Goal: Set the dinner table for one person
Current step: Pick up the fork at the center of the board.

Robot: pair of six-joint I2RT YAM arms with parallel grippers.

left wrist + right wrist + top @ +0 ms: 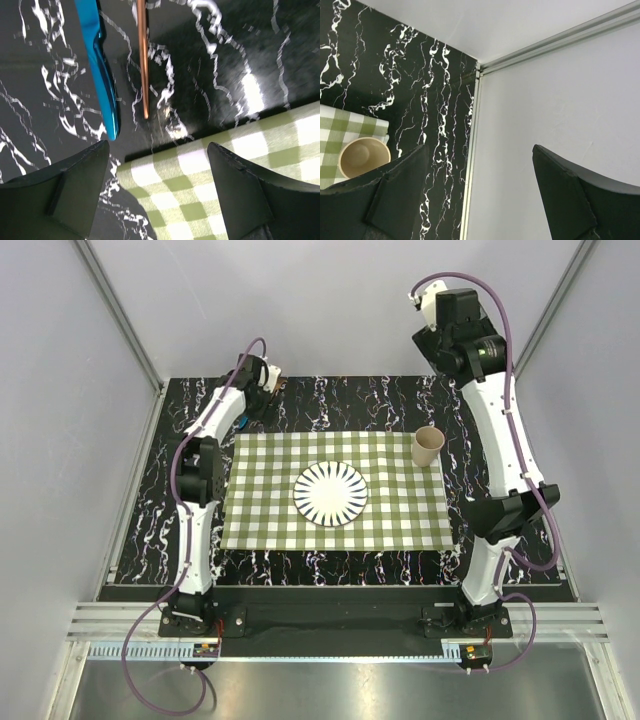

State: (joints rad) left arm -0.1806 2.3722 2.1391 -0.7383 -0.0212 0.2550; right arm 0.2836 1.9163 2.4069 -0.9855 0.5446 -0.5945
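Dinner table (330, 400), a large rectangular black top with white marble-like veins, across the middle of the top view. On it a green-and-white checked cloth (270, 525), a round white plate with black radial stripes (330, 493) at the cloth's centre, and a beige paper cup (428, 446) upright at the cloth's upper right corner.

Left gripper (157, 147) low over the upper left of the table, at the cloth's upper left corner, jaws wide apart with nothing between them. Ahead of the jaws in the left wrist view, on bare tabletop in the upper left of the frame: a shiny blue metal utensil handle (102, 75) and, just beside it to the right, a thin copper-coloured rod-like utensil (143, 60). Both flat, side by side but apart, long axes running from the top edge down toward the jaws, the blue one slanting rightward at its lower end. Upper ends cut off by the frame, so kind of utensil not to be told. Line between the two fingers crosswise to those axes. Probably a short advance and a shift toward the frame's left needed to straddle one piece.

Right gripper (479, 150) raised high at the upper right of the top view, jaws likewise spread and empty, facing the pale enclosure wall (560, 90), the cup at lower left of its frame. Left arm plainly the nearer to the cutlery, right arm well apart from it and nearer the cup.

No brand, label or readable writing anywhere.
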